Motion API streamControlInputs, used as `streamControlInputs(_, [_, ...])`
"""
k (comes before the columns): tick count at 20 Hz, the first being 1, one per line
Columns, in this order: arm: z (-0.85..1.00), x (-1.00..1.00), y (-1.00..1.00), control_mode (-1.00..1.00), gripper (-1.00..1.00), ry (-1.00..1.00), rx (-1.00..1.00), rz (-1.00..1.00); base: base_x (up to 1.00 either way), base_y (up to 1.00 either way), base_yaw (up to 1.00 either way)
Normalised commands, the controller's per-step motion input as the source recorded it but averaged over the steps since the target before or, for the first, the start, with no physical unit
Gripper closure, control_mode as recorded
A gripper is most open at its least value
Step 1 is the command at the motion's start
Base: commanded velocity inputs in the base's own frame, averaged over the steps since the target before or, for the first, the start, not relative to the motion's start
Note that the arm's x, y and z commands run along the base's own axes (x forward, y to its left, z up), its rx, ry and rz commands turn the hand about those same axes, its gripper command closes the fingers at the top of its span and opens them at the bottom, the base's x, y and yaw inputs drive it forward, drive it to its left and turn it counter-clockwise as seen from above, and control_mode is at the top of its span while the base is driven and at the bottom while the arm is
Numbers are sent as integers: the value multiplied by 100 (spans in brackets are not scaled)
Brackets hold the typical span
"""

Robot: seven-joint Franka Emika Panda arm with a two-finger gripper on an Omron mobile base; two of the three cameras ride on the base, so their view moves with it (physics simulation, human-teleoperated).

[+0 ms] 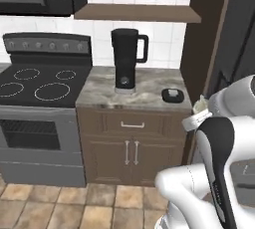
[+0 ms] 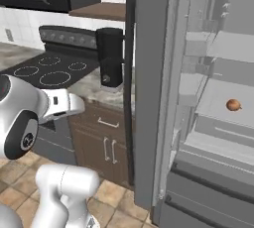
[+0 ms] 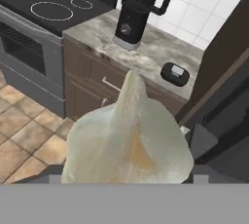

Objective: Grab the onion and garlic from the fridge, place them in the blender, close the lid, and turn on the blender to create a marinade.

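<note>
Gripping the pale cream lumpy garlic bulb (image 3: pixel 129 140) between wide-set jaws, two-finger gripper (image 1: pixel 199 109) hung just off the marble counter's (image 1: pixel 102 91) right edge, wrist level and aimed toward the counter. Ahead and left stood tall black blender jug (image 1: pixel 126 58), lidless; its flat black square lid (image 1: pixel 172 95) lay nearer, beside the gripper. Behind, in the open grey fridge (image 2: pixel 151 93), small orange-brown onion (image 2: pixel 233 105) sat on a shelf. Bare counter stretched between blender and lid.

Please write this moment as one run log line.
hand: holds garlic | onion: on fridge shelf | lid: on counter | blender: uncovered
</note>
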Motion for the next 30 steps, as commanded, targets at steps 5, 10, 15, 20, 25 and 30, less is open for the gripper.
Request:
streamControlInputs(5, [0,0,0,100,100,0,0,0,86,100,-22])
streamControlInputs(10, [0,0,0,100,100,0,0,0,58,84,-58])
streamControlInputs(15, [0,0,0,100,100,0,0,0,61,35,-49])
streamControlInputs(20, [0,0,0,100,100,0,0,0,7,-16,-4])
streamControlInputs(25, [0,0,0,100,100,0,0,0,76,-26,-4])
streamControlInputs(30, [0,0,0,100,100,0,0,0,80,-7,0])
